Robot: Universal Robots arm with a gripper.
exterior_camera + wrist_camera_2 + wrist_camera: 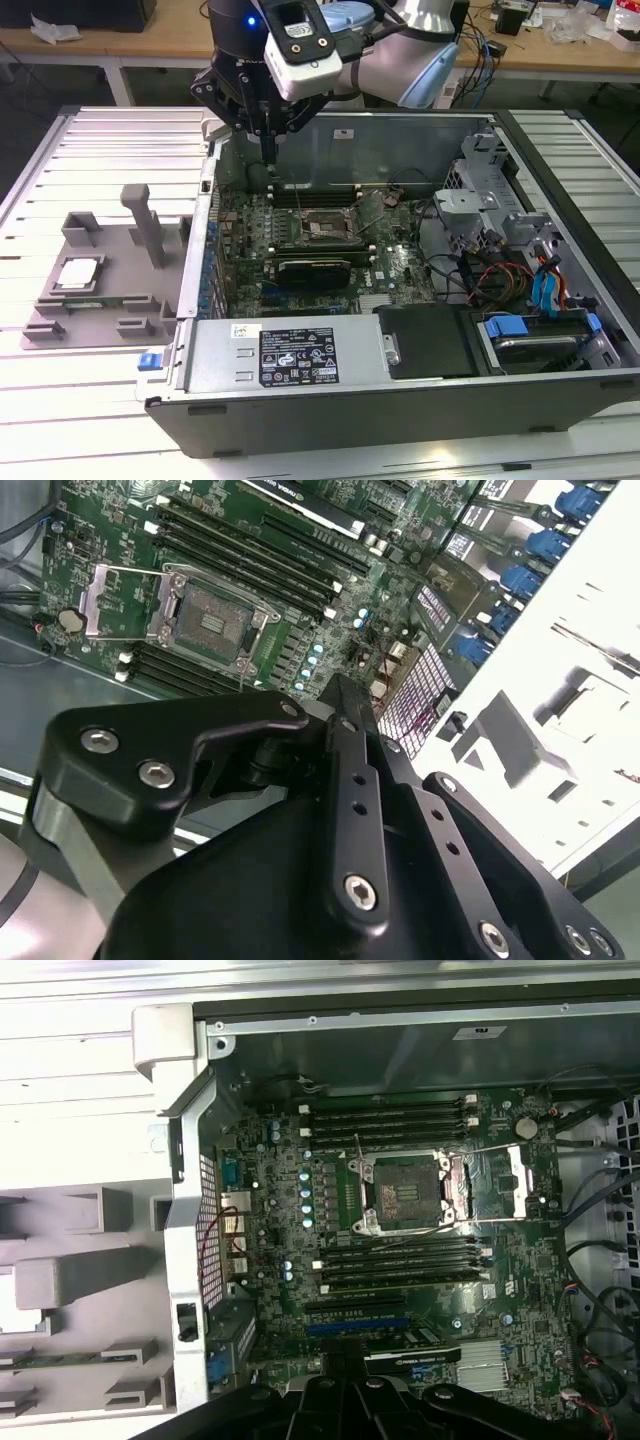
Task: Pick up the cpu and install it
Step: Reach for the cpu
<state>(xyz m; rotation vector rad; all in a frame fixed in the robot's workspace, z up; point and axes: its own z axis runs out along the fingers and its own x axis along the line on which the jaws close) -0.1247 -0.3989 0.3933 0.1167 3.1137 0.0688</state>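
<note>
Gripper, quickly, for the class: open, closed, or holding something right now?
The black gripper: closed, holding nothing; the small square silver-topped cpu lies on the grey plastic tray beside the open dark metal computer case.

One cpu (78,272), one case (420,400), one tray (130,300).

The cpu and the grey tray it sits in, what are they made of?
The cpu: its top looks like metal, pale silver and slightly shiny, catching the light. The grey tray: probably plastic, matte and evenly grey, with chunky moulded blocks and no shine; I can't be sure from looks alone.
</note>
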